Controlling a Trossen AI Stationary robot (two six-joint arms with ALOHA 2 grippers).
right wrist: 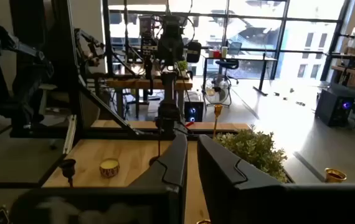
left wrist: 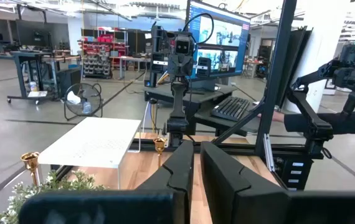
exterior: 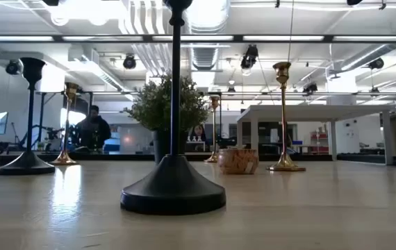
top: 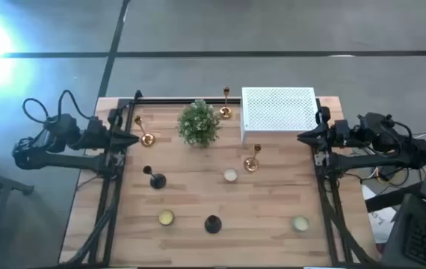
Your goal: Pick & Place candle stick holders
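Nearest the low camera: black candle holder [exterior: 174, 173], upright on the table [top: 273, 205], near the front edge in the high view.

Left to right, high view:
- Left gripper [top: 127, 140] waits at the left table edge, fingers [left wrist: 180, 171] nearly together, holding nothing.
- Gold candle holder [top: 145, 136] stands just beside that gripper.
- Second black candle holder [top: 155, 179] a little nearer the front.
- Potted plant [top: 199, 123] at centre back.
- Gold candle holder [top: 226, 110] between plant and white perforated box [top: 279, 110].
- Gold candle holder [top: 252, 162] in front of the box.
- Right gripper [top: 306, 137] at the right edge, fingers [right wrist: 176, 163] narrow, empty.
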